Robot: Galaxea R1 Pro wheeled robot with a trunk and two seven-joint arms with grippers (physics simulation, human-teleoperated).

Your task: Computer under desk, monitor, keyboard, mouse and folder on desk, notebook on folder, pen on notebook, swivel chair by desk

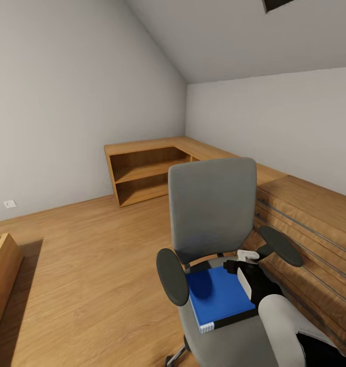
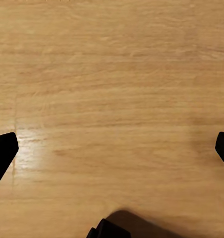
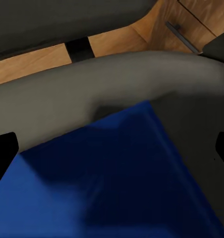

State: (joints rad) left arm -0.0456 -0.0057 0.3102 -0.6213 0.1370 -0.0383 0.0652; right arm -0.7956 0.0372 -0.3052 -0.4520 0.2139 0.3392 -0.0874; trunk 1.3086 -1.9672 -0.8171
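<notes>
We record the folder [image 1: 216, 296] lying flat on the seat of the swivel chair [image 1: 212, 206], its blue cover facing up. Its black spine faces the seat's front edge and its long axis runs roughly from seat front to backrest, slightly skewed. Nothing rests on top of it.

The right gripper [image 1: 246, 269] hovers just above the folder's far right corner, near the right armrest [image 1: 281, 245]. In the right wrist view the folder [image 3: 112, 183] lies below the right gripper [image 3: 112, 153], whose jaws stand spread wide at the frame edges, gripping nothing.

The left gripper [image 2: 112, 153] likewise has its jaws spread apart, over bare wooden floor [image 2: 112, 89].

Beside the chair, to the right, stands a low oak chest [image 1: 316, 229] with long bar handles. An open wooden shelf unit [image 1: 142, 173] holding nothing sits in the far corner.
</notes>
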